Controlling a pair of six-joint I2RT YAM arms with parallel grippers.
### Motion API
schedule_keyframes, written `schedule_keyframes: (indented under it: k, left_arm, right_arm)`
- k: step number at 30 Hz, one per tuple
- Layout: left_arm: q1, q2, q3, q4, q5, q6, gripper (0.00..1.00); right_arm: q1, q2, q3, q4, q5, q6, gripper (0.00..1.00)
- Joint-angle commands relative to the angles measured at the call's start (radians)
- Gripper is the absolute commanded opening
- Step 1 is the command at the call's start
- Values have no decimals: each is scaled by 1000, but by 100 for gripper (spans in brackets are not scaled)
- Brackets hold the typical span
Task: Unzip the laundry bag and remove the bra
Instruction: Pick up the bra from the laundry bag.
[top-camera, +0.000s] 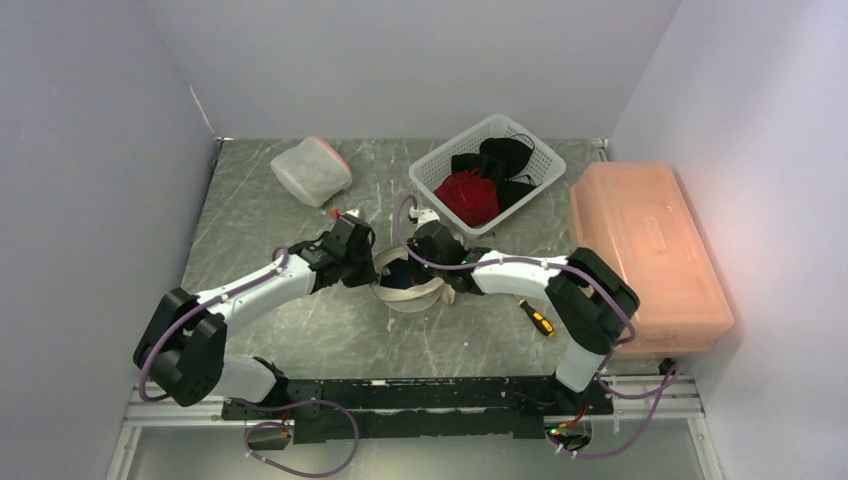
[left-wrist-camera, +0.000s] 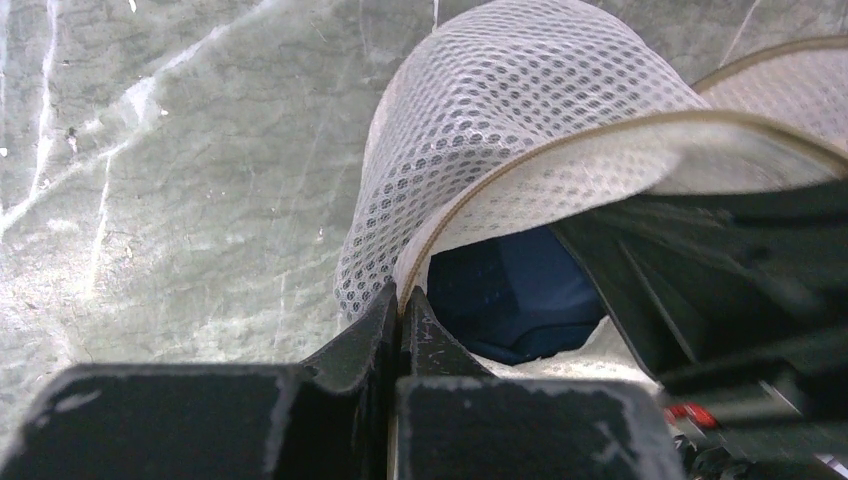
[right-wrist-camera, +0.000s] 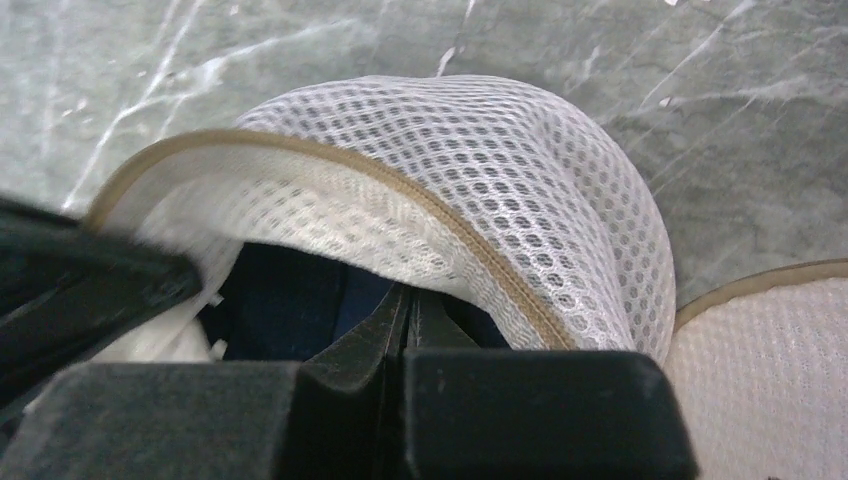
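The white mesh laundry bag (top-camera: 408, 292) lies open at the table's middle between both arms, its tan-trimmed rim (left-wrist-camera: 560, 150) lifted. A navy bra (left-wrist-camera: 510, 290) shows inside the opening, and in the right wrist view the bra (right-wrist-camera: 285, 300) sits under the raised mesh flap (right-wrist-camera: 470, 170). My left gripper (left-wrist-camera: 402, 300) is shut on the bag's tan rim at its left side (top-camera: 372, 264). My right gripper (right-wrist-camera: 408, 295) is shut inside the opening, tips against the navy fabric. No cloth shows between its jaws. In the top view, the right gripper (top-camera: 424, 266) reaches in from the right.
A white basket (top-camera: 545, 165) with red and black garments stands at the back right. A peach lidded bin (top-camera: 645, 250) fills the right side. Another mesh bag (top-camera: 310, 170) sits at the back left. A yellow-handled screwdriver (top-camera: 537, 317) lies by the right arm.
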Motion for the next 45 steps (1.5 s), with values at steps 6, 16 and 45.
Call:
schedule_keyframes:
  k: [6,16,45]
  left_arm:
    - [-2,-40,20,-10,-7,-20,3]
    - [-1,-54,102,-53,-9,-10,3]
    - [0,67,186,-32,97,15,3]
  right_arm:
    - [9,-235,-55,-26,-55,-7,0]
    - [8,-320,-101,-9,-148,-31,0]
    - [8,-580,-142,27,-174,-108,0]
